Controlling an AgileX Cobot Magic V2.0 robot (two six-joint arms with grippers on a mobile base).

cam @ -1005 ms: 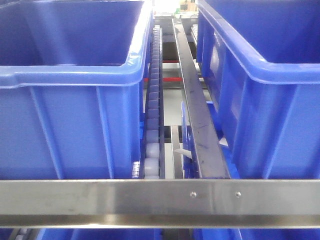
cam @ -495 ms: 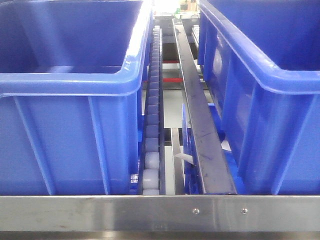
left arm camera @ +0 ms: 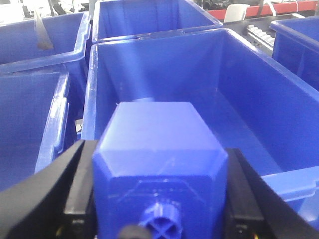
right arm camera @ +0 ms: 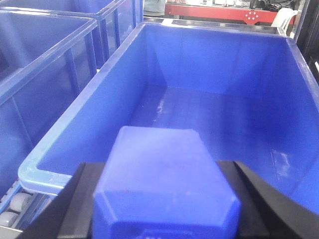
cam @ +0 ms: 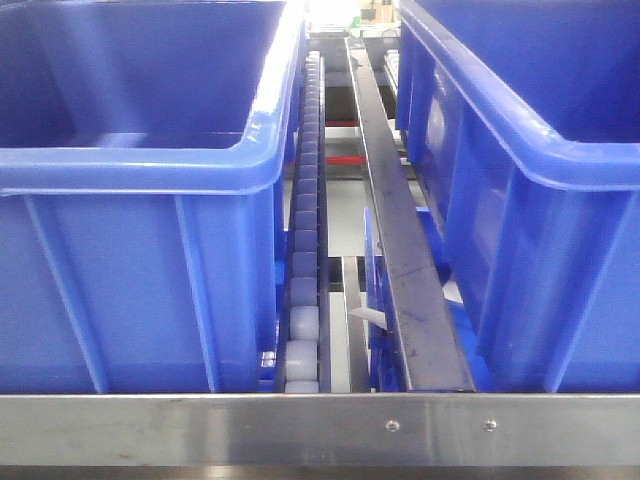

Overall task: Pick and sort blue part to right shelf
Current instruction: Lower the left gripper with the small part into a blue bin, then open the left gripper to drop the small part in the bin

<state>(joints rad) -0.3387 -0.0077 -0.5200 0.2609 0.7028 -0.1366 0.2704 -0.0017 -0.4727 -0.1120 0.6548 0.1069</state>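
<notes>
Sinking lower in the front view than 1 second ago, the front rail [cam: 200, 428] of the right shelf [cam: 410, 290] now holds steady. The left gripper [left arm camera: 159, 199] pinches 1 blue part [left arm camera: 157, 144] in front of a bin [left arm camera: 239, 89]. The right gripper [right arm camera: 162, 209] pinches another part [right arm camera: 162, 169] in front of a second bin [right arm camera: 199, 55], so release seems near.

Behind the front rail [cam: 200, 425] the bases of the left bin [cam: 130, 270] and the right bin [cam: 560, 260] are hidden, and both bins run off the frame's sides. Under the rail only a dark strip shows before the edge cuts it. Far beyond the rail, small coloured shapes [cam: 370, 12] are too tiny to tell. In the left gripper [left arm camera: 158, 149] the blue part [left arm camera: 157, 144] covers the inner finger faces, its neck cut by the bottom edge. In the right gripper [right arm camera: 159, 169] a second blue part [right arm camera: 162, 174] does likewise, its near end cut off.
</notes>
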